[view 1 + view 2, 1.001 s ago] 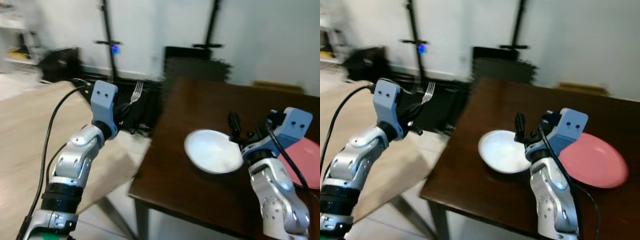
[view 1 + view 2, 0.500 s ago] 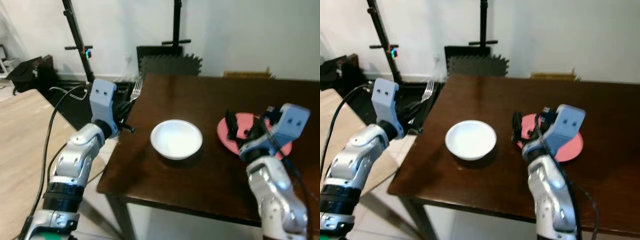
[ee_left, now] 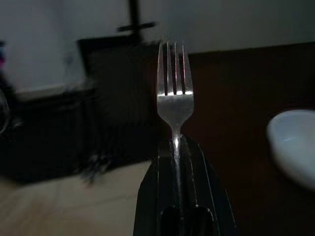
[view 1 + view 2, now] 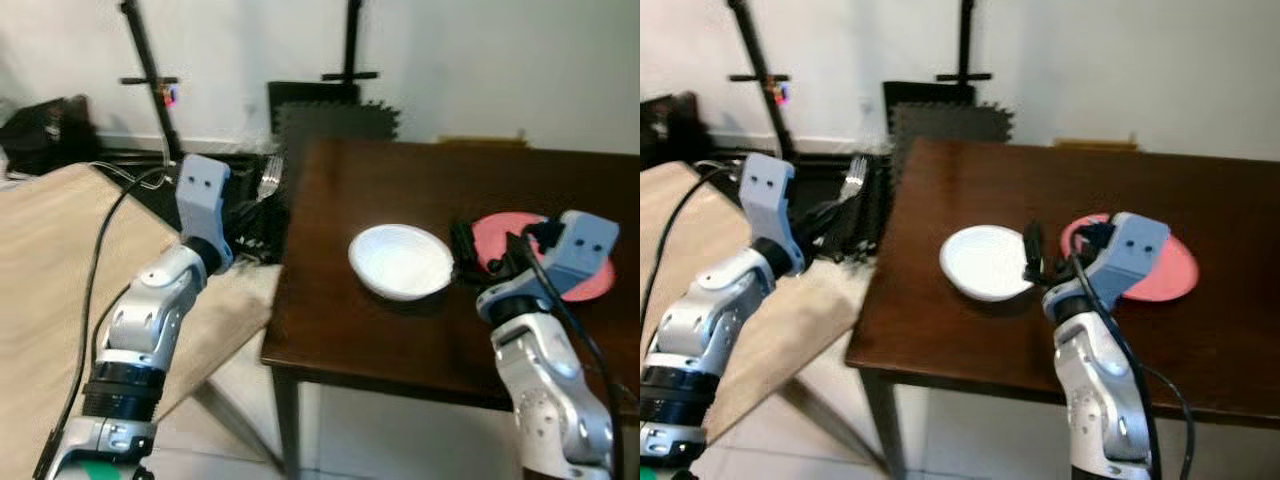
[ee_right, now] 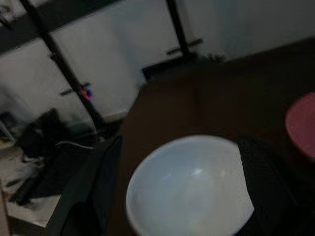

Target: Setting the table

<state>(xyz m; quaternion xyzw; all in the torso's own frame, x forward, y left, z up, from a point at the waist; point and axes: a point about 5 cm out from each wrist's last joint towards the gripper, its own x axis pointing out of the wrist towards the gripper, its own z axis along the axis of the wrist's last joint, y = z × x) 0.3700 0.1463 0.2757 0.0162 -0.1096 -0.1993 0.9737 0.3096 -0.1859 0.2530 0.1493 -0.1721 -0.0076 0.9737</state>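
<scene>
While the left gripper [image 3: 179,147] has its two black fingers pressed together on the handle of one silver fork [image 3: 174,93], which stands upright with four tines beside the edge of the dark table [image 4: 340,330], the right gripper [image 5: 177,196] has its fingers spread wide by the right rim of the white bowl [image 4: 400,261]. I cannot tell if they touch it. On the table there is one round, shallow, empty bowl and one pink plate [image 4: 590,280] just beside it.
</scene>
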